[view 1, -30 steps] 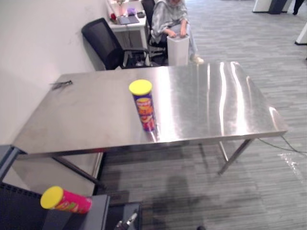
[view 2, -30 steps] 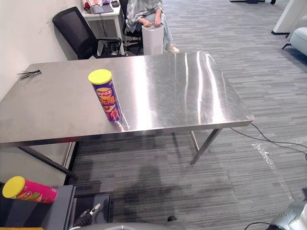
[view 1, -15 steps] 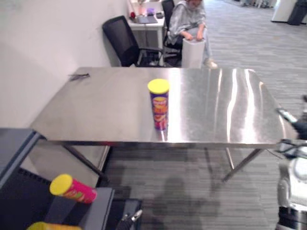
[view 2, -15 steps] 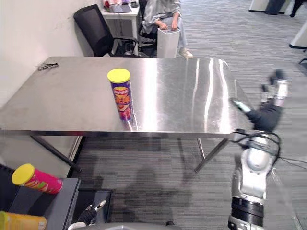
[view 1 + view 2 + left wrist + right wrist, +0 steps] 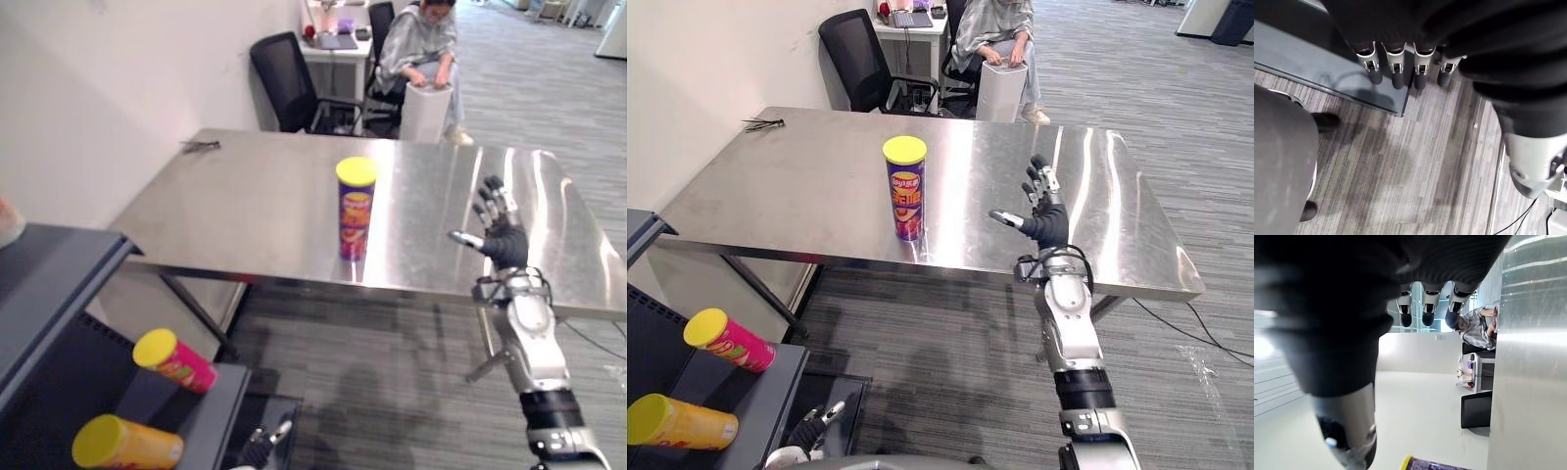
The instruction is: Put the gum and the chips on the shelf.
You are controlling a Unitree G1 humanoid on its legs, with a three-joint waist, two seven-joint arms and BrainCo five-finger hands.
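Note:
A purple chips can (image 5: 355, 208) with a yellow lid stands upright near the front edge of the steel table (image 5: 245, 211). My right hand (image 5: 1043, 215) is raised over that front edge, to the can's right and apart from it. It is open with fingers spread, and its fingers (image 5: 1422, 313) show straight in the right wrist view, where the can's top (image 5: 1425, 464) also shows. My left hand (image 5: 808, 438) hangs low beside the dark grey shelf (image 5: 211, 411), open, its fingers (image 5: 1395, 71) straight. On the lower board stand a pink can (image 5: 176, 360) and an orange can (image 5: 127, 446).
A person sits behind the table with a white bin (image 5: 423, 103). A black office chair (image 5: 289, 83) and a desk stand at the back left by the wall. A small dark object (image 5: 201, 146) lies at the table's far left corner. Open carpet lies to the right.
The camera has swung, bringing more of the shelf into the picture. My right hand has come into view and moved left toward the can. The can stays in place on the table.

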